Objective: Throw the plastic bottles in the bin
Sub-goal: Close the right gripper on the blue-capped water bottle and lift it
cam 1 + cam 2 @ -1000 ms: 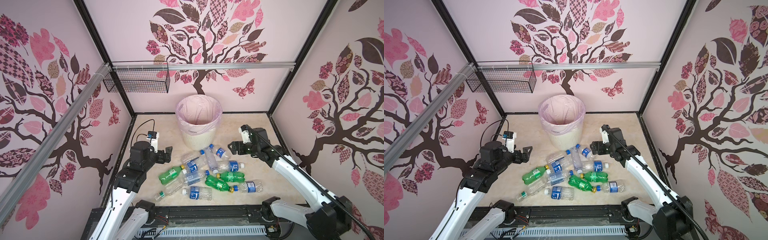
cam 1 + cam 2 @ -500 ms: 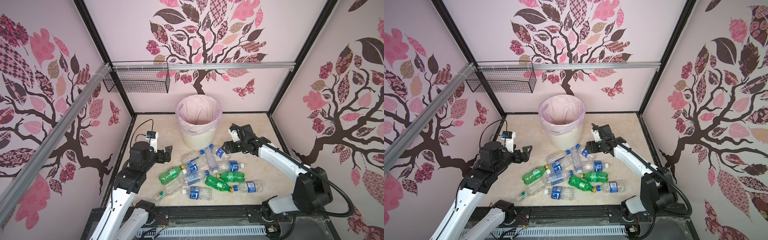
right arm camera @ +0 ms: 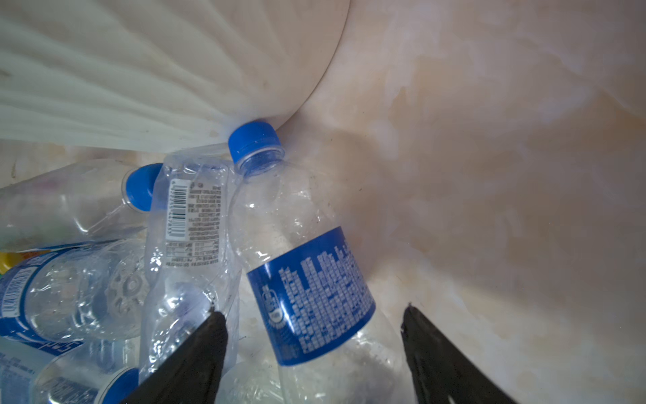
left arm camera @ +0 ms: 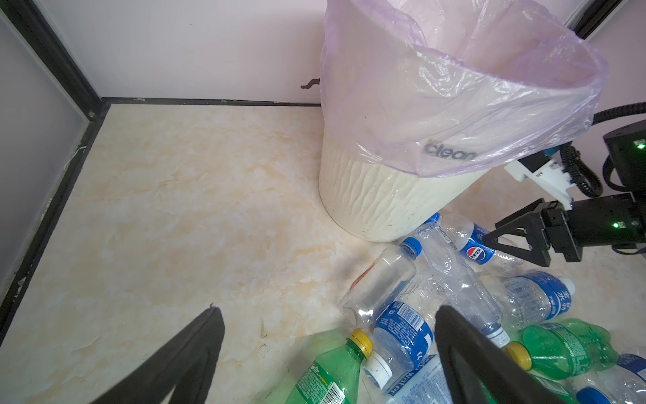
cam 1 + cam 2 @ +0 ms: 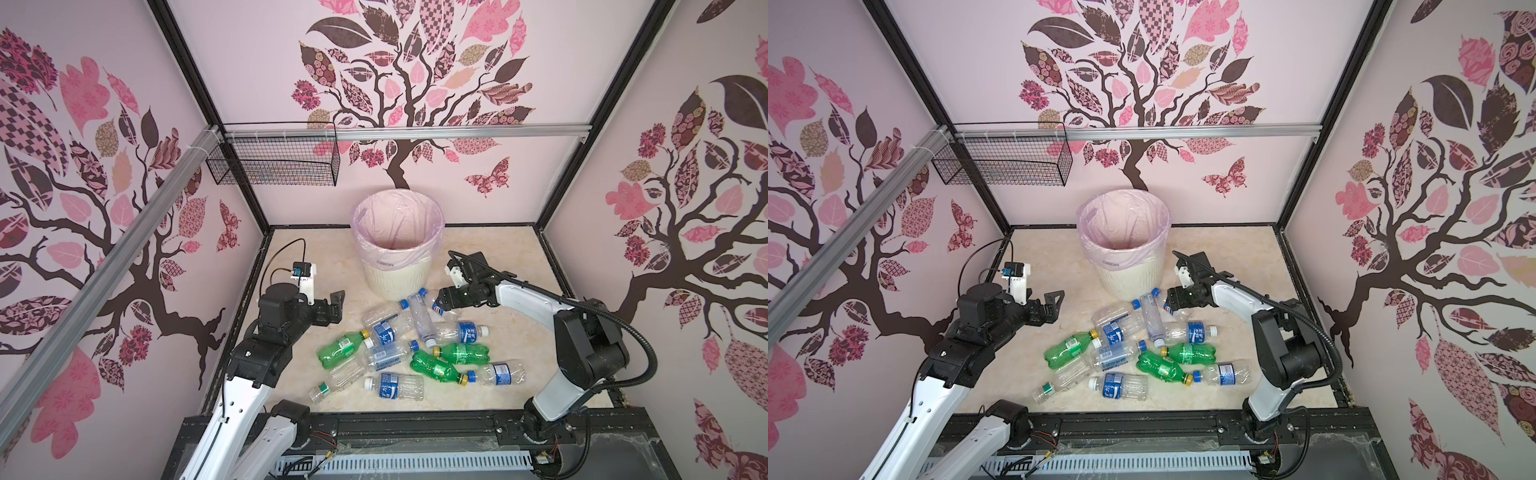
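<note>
Several plastic bottles (image 5: 415,349) lie in a heap on the marble floor in front of the bin (image 5: 395,278), clear ones with blue labels and three green ones (image 5: 340,349). My right gripper (image 3: 311,313) is low beside the bin's wall (image 3: 122,70). It stands open astride a clear blue-labelled bottle (image 3: 307,280), with a gap on each side. That bottle (image 5: 435,308) has its blue cap against the bin's base. My left gripper (image 4: 327,309) hangs open over the heap's left edge (image 5: 337,305), holding nothing.
A black wire mesh basket (image 5: 274,166) hangs on the back wall at the left, under an aluminium rail. Patterned walls close in three sides. A black frame (image 5: 415,424) runs along the front edge. Bare floor lies left of the bin (image 4: 192,210).
My right arm has swung left and down to the bottle by the bin, and its jaws have narrowed around it. The left arm has not moved.
</note>
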`<state>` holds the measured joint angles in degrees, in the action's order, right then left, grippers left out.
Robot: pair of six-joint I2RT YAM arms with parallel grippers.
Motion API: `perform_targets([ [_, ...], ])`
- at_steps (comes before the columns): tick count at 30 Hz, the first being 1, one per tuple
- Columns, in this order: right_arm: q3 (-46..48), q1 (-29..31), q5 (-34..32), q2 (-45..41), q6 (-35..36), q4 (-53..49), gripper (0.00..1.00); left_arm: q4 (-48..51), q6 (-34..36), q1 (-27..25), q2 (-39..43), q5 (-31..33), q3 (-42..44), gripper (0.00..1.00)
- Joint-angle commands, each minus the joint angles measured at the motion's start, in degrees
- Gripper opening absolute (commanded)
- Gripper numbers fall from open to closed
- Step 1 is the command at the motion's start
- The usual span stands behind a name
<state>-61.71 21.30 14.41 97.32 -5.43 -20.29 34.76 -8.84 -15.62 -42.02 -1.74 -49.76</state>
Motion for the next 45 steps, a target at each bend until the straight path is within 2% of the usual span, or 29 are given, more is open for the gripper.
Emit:
perform_targets([
  [1,-2.38,0.22,0.36,2.65,1.55,0.33,0.81,-1.34,-0.12,0.37,0.68,-0.2,1.51,0.98],
  [15,-3.49,0.19,-3.91,9.21,2.97,0.97,0.74,-1.1,-0.22,0.37,1.06,-0.16,1.63,0.98],
  [30,-1.53,0.11,-10.38,7.47,0.69,4.33,0.58,-0.84,-0.47,0.36,1.42,-0.2,1.77,0.98],
  [37,0.79,-0.59,-13.29,3.31,-0.08,5.92,0.5,-0.9,-0.48,0.35,1.68,-0.28,1.86,0.98],
  [45,1.7,-0.82,-15.02,-6.54,-1.42,4.12,0.49,-1.1,-0.57,0.32,1.35,-0.63,1.84,0.98],
])
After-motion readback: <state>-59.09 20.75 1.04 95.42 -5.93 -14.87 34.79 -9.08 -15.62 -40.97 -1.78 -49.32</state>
